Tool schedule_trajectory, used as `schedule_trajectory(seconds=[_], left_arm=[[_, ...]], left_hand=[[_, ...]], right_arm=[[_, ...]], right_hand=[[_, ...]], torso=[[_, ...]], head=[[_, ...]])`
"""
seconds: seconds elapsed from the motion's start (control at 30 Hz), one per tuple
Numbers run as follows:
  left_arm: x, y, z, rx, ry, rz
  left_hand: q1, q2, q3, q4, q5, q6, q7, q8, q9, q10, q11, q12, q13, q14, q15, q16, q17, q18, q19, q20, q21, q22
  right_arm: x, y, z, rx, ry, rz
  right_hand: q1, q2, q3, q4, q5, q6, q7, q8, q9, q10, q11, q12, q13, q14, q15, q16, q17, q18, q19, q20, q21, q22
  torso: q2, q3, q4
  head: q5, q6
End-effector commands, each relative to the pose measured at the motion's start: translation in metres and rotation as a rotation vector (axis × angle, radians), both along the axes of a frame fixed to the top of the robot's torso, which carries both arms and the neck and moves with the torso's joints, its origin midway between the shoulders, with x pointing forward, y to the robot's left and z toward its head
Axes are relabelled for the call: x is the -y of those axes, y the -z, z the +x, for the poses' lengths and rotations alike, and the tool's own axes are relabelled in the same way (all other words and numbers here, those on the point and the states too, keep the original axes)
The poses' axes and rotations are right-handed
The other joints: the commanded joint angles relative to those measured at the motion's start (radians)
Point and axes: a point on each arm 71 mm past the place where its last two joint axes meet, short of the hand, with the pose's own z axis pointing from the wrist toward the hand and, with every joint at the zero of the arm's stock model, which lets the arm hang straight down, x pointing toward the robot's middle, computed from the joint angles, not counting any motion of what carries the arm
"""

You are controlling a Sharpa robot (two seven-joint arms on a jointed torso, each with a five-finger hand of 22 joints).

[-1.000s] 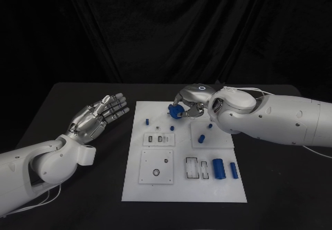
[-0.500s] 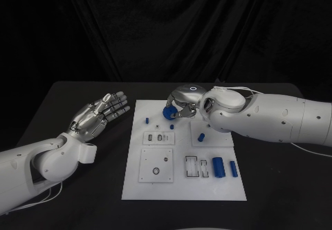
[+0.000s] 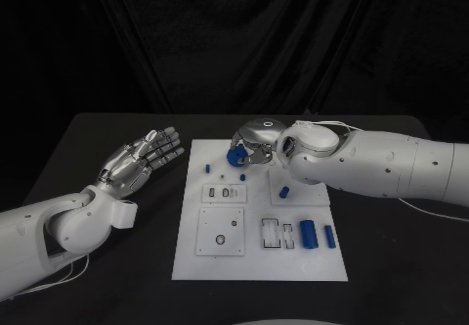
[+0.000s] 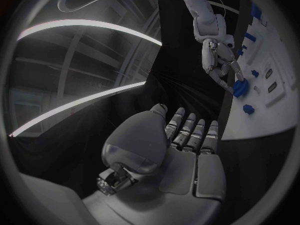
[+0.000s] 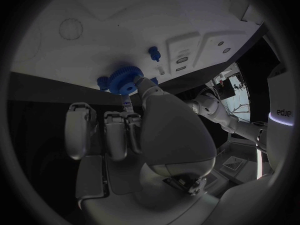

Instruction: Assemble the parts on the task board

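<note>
My right hand [image 3: 256, 143] hovers over the far end of the white task board [image 3: 256, 267] and pinches a blue gear [image 3: 234, 156] in its fingertips; the gear [image 5: 125, 80] shows toothed with a centre hole, just above the board [image 5: 125, 15]. The gear [image 4: 240, 88] also shows under the right hand [image 4: 219, 60] in the left wrist view. My left hand [image 3: 139, 160] is held flat over the black table left of the board, fingers spread, holding nothing. Small blue pegs [image 3: 207, 169] stand on the board's far part, and two blue cylinders [image 3: 309, 235] lie near its right edge.
The board carries a square plate with a round hole [image 3: 221, 232], a small slotted plate [image 3: 225, 194] and a rectangular slot frame [image 3: 276, 236]. Another blue peg [image 3: 283, 192] stands right of centre. Black table [image 3: 127, 271] surrounds the board.
My right hand has carried the blue gear leftward along the board's far end. The left hand has stayed almost still.
</note>
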Motion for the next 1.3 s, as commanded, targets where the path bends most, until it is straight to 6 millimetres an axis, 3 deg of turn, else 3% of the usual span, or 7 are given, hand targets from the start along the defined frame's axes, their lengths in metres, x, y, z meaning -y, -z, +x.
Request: schedule_trajectory(seconds=[0.03,0.17,0.6,0.8,0.97,1.17,1.3], left_arm=[[-0.003,-0.01,-0.001,0.118,-0.039,-0.106],[-0.003,-0.01,-0.001,0.117,-0.038,-0.105],[-0.004,-0.009,0.0,0.11,-0.041,-0.105],[-0.005,-0.008,0.0,0.109,-0.041,-0.105],[-0.008,-0.008,-0.001,0.108,-0.047,-0.102],[-0.01,-0.009,-0.002,0.107,-0.053,-0.1],[-0.01,-0.009,-0.003,0.107,-0.056,-0.098]], left_hand=[[0.009,0.002,0.007,0.0,0.004,0.008,0.022,0.005,0.001,0.003,0.007,0.007,0.001,0.002,0.004,0.004,0.001,-0.019,0.009,0.001,0.006,0.001],[0.009,0.002,0.007,0.0,0.004,0.008,0.022,0.005,0.001,0.003,0.007,0.007,0.001,0.002,0.004,0.004,0.001,-0.019,0.009,0.001,0.006,0.001],[0.009,0.002,0.009,-0.001,0.005,0.008,0.022,0.005,0.001,0.003,0.007,0.007,0.001,0.002,0.004,0.005,0.001,-0.019,0.008,0.001,0.006,0.001],[0.009,0.002,0.01,-0.001,0.005,0.007,0.023,0.004,0.001,0.002,0.007,0.007,0.001,0.002,0.004,0.005,0.001,-0.019,0.008,0.001,0.006,0.001],[0.01,0.002,0.013,-0.002,0.006,0.009,0.023,0.005,0.001,0.004,0.008,0.009,0.001,0.002,0.005,0.006,0.001,-0.02,0.008,0.001,0.006,0.001],[0.011,0.001,0.015,-0.002,0.006,0.011,0.023,0.005,0.002,0.005,0.008,0.01,0.002,0.003,0.005,0.007,0.002,-0.02,0.009,0.001,0.006,0.001],[0.011,0.0,0.017,-0.003,0.007,0.013,0.023,0.006,0.002,0.007,0.009,0.012,0.002,0.004,0.006,0.008,0.002,-0.021,0.01,0.001,0.007,0.001]], right_arm=[[0.0,0.004,0.001,-0.007,-0.001,-0.014],[-0.001,0.005,0.003,-0.004,0.0,-0.012],[0.001,0.005,0.003,0.002,0.003,-0.005],[0.008,0.002,0.0,0.027,0.0,0.025],[0.022,-0.008,-0.005,0.068,0.004,0.068],[0.059,-0.033,-0.018,0.119,0.052,0.112],[0.092,-0.043,-0.028,0.143,0.099,0.129]], right_hand=[[-0.002,0.004,0.007,-0.001,-0.005,-0.007,-0.001,-0.008,0.041,0.103,0.0,0.002,0.262,0.104,0.003,0.003,0.263,0.01,-0.007,-0.001,-0.006,0.107],[-0.001,0.0,0.02,0.002,-0.02,-0.042,-0.01,-0.046,0.021,0.089,-0.01,-0.003,0.251,0.104,-0.004,0.003,0.263,0.013,-0.016,-0.006,-0.017,0.099],[-0.011,-0.01,0.021,0.008,-0.087,-0.132,-0.035,-0.12,-0.033,0.022,-0.03,-0.033,0.199,0.103,-0.021,0.001,0.262,0.025,-0.05,-0.023,-0.061,0.069],[-0.021,-0.014,0.012,0.014,-0.112,-0.142,-0.033,-0.126,-0.042,0.009,-0.029,-0.039,0.189,0.101,-0.021,-0.002,0.257,0.026,-0.054,-0.024,-0.069,0.066],[-0.041,-0.015,-0.004,0.032,-0.134,-0.116,-0.025,-0.113,-0.045,0.009,-0.024,-0.04,0.189,0.099,-0.018,-0.004,0.254,0.025,-0.051,-0.022,-0.071,0.068],[-0.077,-0.008,-0.026,0.068,-0.159,-0.054,-0.011,-0.085,-0.042,0.022,-0.013,-0.034,0.198,0.1,-0.01,-0.002,0.256,0.021,-0.038,-0.016,-0.064,0.08],[-0.083,-0.005,-0.032,0.081,-0.16,-0.028,-0.009,-0.076,-0.042,0.037,-0.011,-0.028,0.209,0.104,-0.008,0.003,0.263,0.016,-0.022,-0.013,-0.049,0.095]], torso=[[0.0,0.0009,0.0012],[0.001,0.0007,0.0017],[0.0,-0.0002,0.0021],[0.0,0.0001,0.0016],[0.0,0.0001,-0.0001],[0.0,0.0012,0.0003],[-0.002,0.0017,-0.0027]], head=[[-0.002,0.0],[-0.003,0.001],[-0.001,-0.001],[0.0,-0.001],[0.002,0.004],[-0.009,0.013],[-0.016,0.012]])
